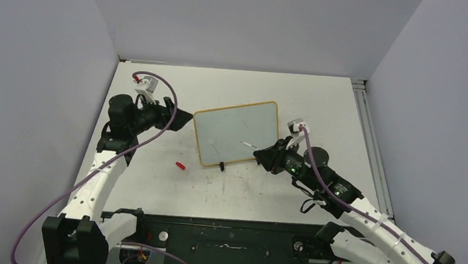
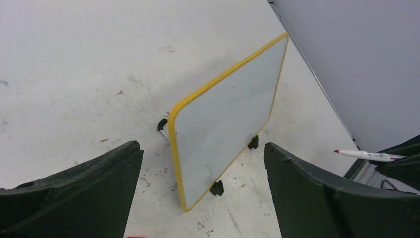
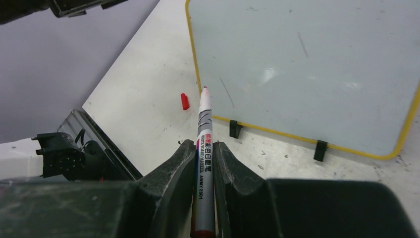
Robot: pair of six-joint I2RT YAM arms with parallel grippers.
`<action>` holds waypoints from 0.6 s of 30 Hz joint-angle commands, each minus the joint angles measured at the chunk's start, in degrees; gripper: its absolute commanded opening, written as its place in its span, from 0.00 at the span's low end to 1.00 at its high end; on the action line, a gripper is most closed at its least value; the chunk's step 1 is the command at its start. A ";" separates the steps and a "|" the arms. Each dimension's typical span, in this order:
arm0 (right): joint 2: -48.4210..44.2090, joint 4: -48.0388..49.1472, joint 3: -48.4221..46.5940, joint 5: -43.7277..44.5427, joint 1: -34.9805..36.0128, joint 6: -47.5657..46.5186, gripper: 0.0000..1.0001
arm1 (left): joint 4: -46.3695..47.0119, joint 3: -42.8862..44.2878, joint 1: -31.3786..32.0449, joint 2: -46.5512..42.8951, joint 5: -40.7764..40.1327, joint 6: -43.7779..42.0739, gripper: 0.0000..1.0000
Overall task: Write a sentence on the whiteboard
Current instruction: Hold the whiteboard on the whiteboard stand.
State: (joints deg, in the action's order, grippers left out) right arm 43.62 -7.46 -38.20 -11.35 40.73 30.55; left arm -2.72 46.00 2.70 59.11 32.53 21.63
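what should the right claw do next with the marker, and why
Probably ease the right claw forward until the marker tip touches the whiteboard: the marker is clamped, tip bare, red cap on the table, and the board holds no writing.

There is one small rectangular whiteboard with a yellow-tan frame (image 1: 236,132) and one white desk (image 1: 322,101). The board has two black feet (image 3: 236,129) along its near edge. There is one white marker pen with a red tip (image 3: 204,144) and one small red cap (image 1: 180,165). Two white robot arms (image 1: 98,178) are in view. Each carries one black end effector, the left end effector (image 1: 182,119) and the right end effector (image 1: 261,154), making two in all.
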 commanded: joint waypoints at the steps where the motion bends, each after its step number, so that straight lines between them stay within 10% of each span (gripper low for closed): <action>1: 6.45 12.59 -1.70 15.09 10.31 -1.60 0.05 | 11.28 0.38 -0.94 4.21 11.61 4.98 0.90; 18: 30.98 35.85 -6.87 19.19 15.16 -5.51 0.05 | 11.03 2.39 -0.68 14.24 9.14 8.73 0.58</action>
State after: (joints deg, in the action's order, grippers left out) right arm 71.57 18.76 -40.93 7.38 55.64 26.89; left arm 4.16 46.44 2.13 71.96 40.82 28.38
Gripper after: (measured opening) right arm 0.152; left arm 0.609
